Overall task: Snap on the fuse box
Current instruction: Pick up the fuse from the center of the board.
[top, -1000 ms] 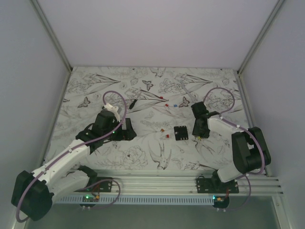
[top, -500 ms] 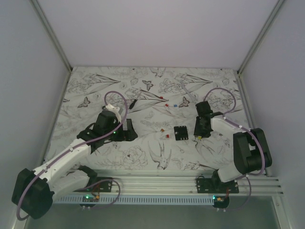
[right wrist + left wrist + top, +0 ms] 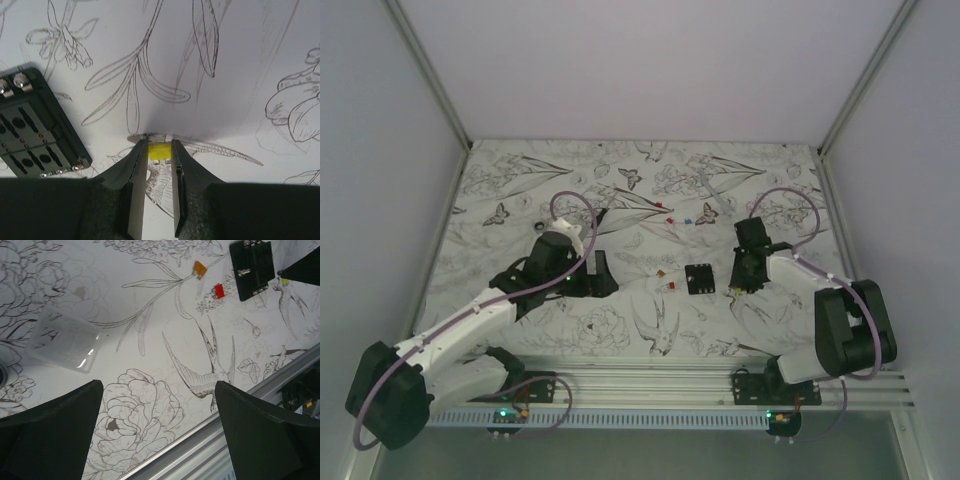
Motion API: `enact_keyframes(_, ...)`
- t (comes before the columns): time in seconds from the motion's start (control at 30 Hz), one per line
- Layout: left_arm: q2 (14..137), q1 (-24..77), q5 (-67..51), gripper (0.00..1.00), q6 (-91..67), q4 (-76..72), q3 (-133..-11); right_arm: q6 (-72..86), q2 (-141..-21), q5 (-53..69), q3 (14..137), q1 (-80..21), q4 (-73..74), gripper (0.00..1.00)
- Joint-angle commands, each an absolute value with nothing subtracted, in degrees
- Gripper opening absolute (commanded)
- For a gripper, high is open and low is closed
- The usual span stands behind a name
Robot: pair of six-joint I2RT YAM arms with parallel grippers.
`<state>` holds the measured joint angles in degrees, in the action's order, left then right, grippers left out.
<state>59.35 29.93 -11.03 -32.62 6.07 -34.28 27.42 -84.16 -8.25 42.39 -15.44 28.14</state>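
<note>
My right gripper (image 3: 159, 146), pinching a yellow fuse (image 3: 160, 152), sits just right of the fuse box (image 3: 35, 125), nearer than my wide-open left gripper (image 3: 157, 384).

The worktop (image 3: 650, 200) is white with black line-drawn flowers, birds and butterflies. The fuse box (image 3: 699, 278) is black (silver terminals along one edge). At its 9 o'clock lie an orange fuse (image 3: 200, 269) and a red fuse (image 3: 218, 291). A yellow fuse (image 3: 160, 152) shows between black fingers (image 3: 136, 172).
</note>
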Motion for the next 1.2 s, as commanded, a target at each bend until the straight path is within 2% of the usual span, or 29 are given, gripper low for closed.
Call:
enact_keyframes(0.0, 60.66, 32.25, -11.45, 0.98, -33.94, 1.97, -36.00, 29.61, -80.93, -4.13, 39.26, -14.94, 29.41, 0.24)
enact_keyframes(0.27, 65.04, 39.56, -5.77, 0.94, -34.45, -3.60, -39.04, 37.21, -69.91, 3.85, 37.97, -15.21, 23.76, 0.24)
enact_keyframes(0.47, 70.66, 45.86, -0.13, 0.86, -34.84, -10.79, -41.65, 43.57, -66.10, 7.10, 37.62, -16.82, 18.65, 0.23)
enact_keyframes(0.83, 81.15, 52.81, 8.69, 0.58, -37.95, -26.68, -44.99, 56.92, -61.82, 8.03, 37.90, -23.00, 8.73, 0.24)
enact_keyframes(1.03, 86.01, 55.79, 8.93, 0.53, -33.50, -29.93, -49.46, 59.53, -61.80, 8.12, 38.02, -25.22, 7.03, 0.25)
enact_keyframes(1.17, 88.63, 56.07, 10.38, 0.44, -34.26, -30.17, -51.10, 60.59, -61.64, 8.43, 37.86, -26.15, 5.94, 0.25)
